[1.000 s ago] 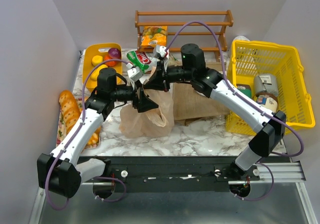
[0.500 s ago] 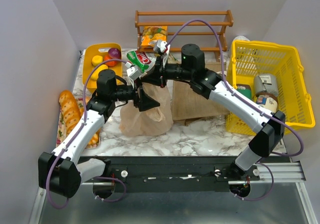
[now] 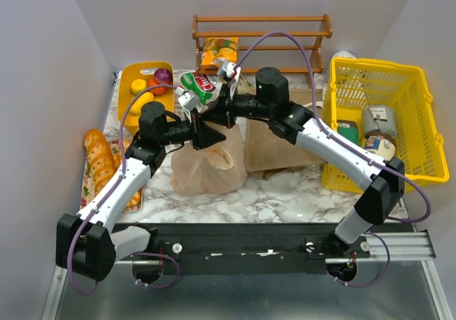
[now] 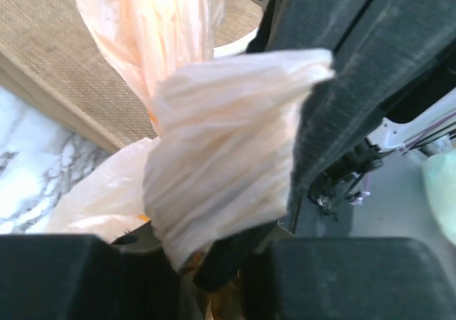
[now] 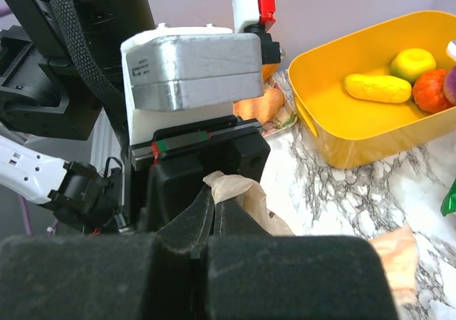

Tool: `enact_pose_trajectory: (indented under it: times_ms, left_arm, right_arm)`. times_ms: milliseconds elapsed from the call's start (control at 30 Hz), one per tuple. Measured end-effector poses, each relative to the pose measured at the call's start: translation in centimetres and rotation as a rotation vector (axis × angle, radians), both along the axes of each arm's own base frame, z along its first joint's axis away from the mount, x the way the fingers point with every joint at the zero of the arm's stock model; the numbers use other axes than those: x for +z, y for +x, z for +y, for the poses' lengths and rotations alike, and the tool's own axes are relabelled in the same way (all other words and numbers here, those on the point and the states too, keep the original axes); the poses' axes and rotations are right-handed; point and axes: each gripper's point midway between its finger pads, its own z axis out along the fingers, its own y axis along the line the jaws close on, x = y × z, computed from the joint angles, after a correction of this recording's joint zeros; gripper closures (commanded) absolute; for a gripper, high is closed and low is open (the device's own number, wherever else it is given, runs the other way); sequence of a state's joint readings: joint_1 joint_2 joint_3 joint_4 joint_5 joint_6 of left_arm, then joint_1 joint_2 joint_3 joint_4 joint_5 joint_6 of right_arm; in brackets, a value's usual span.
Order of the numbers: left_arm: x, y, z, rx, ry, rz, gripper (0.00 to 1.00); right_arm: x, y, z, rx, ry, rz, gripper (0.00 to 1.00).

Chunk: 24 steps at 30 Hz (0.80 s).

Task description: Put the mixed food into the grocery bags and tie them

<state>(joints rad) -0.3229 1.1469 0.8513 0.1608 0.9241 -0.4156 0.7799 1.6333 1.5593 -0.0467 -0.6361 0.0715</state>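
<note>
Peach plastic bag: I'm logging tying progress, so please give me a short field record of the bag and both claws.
bag: peach plastic bag, on the marble table, just left of the jute tote
left claw: shut on a bunched handle
right claw: shut on a strip of the same bag's plastic, tip to tip with the left claw above the bag
knot: cannot tell if one is formed
food outside: green packet, behind the bag
</note>
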Motion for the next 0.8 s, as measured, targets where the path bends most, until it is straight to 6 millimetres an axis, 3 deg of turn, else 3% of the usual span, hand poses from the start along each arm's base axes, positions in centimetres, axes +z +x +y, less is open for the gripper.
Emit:
enact_pose_trajectory:
  times_ms: [67, 100, 133, 233, 267, 333, 400, 567, 667, 800]
  left_arm:
    - [-0.2, 0.2, 0.0, 0.006, 0.001, 0.007, 1.00]
    - [-0.3, 0.2, 0.0, 0.009, 0.002, 0.010, 1.00]
    - [-0.3, 0.3, 0.0, 0.014, 0.003, 0.010, 1.00]
    - [-0.4, 0.2, 0.0, 0.005, 0.005, 0.004, 1.00]
    - [-0.4, 0.1, 0.0, 0.003, 0.005, -0.001, 1.00]
    - [-0.4, 0.1, 0.0, 0.005, 0.009, -0.006, 1.00]
    - [-0.7, 0.2, 0.1, 0.016, 0.018, -0.001, 1.00]
    - [-1.1, 0.3, 0.2, 0.021, 0.032, 0.002, 1.00]
    - [-1.1, 0.3, 0.2, 0.020, 0.036, -0.008, 1.00]
    - [-1.3, 0.2, 0.3, 0.019, 0.038, -0.015, 1.00]
  right_arm:
    - [-0.2, 0.2, 0.0, -0.010, -0.003, 0.004, 0.89]
    - [-0.3, 0.4, -0.1, -0.020, -0.004, 0.008, 0.79]
    - [-0.3, 0.4, -0.2, -0.021, -0.003, 0.011, 0.56]
    - [-0.2, 1.1, -0.5, -0.058, -0.007, 0.004, 0.31]
    - [-0.1, 1.4, -0.8, -0.070, -0.005, 0.005, 0.27]
    - [0.4, 1.6, -1.6, -0.084, 0.002, 0.012, 0.20]
    - [1.9, 0.6, -2.1, -0.059, 0.031, 0.029, 0.13]
    - [6.7, -1.2, -4.6, -0.010, 0.119, 0.046, 0.12]
    - [8.3, 0.5, -6.7, -0.061, 0.158, 0.074, 0.13]
    - [6.5, 3.5, -7.7, -0.118, 0.154, 0.196, 0.14]
